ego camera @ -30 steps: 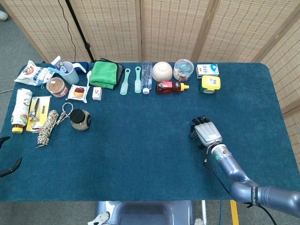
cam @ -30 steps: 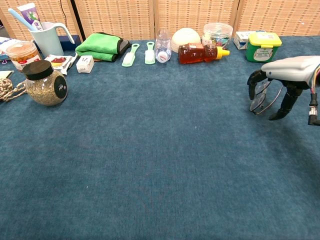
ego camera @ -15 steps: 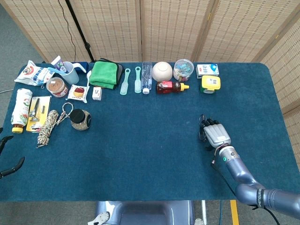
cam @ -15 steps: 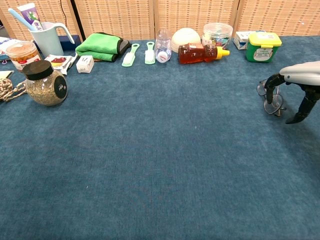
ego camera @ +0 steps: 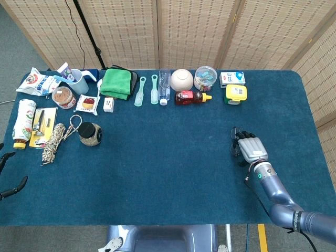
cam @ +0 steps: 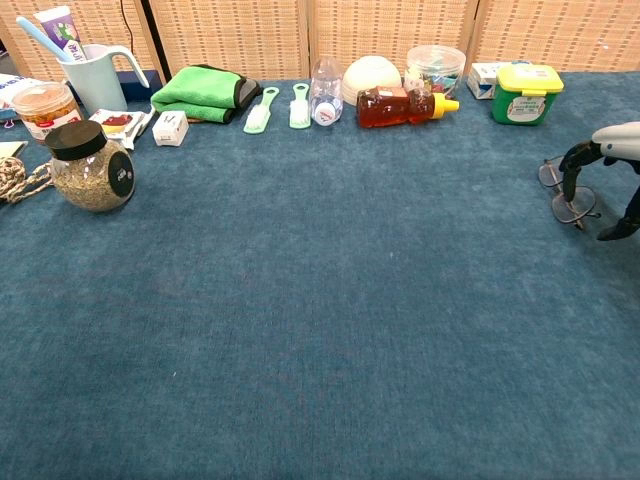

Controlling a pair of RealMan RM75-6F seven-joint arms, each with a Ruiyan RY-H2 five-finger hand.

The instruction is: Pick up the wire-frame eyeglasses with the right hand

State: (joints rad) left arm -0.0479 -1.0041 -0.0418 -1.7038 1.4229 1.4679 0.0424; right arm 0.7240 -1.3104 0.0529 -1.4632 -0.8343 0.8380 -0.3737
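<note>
The wire-frame eyeglasses (ego camera: 235,143) (cam: 572,208) sit low over the blue table (ego camera: 157,168) at its right side, their round lenses hanging under my right hand (ego camera: 252,149) (cam: 610,158). That hand's dark fingers curl down around the frame and hold it. The chest view cuts off most of the hand at its right edge. Of my left hand (ego camera: 9,181) only dark fingertips show, at the left edge of the head view; they are spread apart with nothing between them.
Along the table's back edge stand a green towel (ego camera: 116,83), a white bowl (ego camera: 181,80), a honey bottle (ego camera: 191,97) and a yellow-lidded box (ego camera: 235,94). A black-lidded jar (ego camera: 90,133) and a rope (ego camera: 54,140) lie at the left.
My right hand has moved to the right and slightly towards the table's front, and the eyeglasses have travelled with it. The left hand has barely shifted.
</note>
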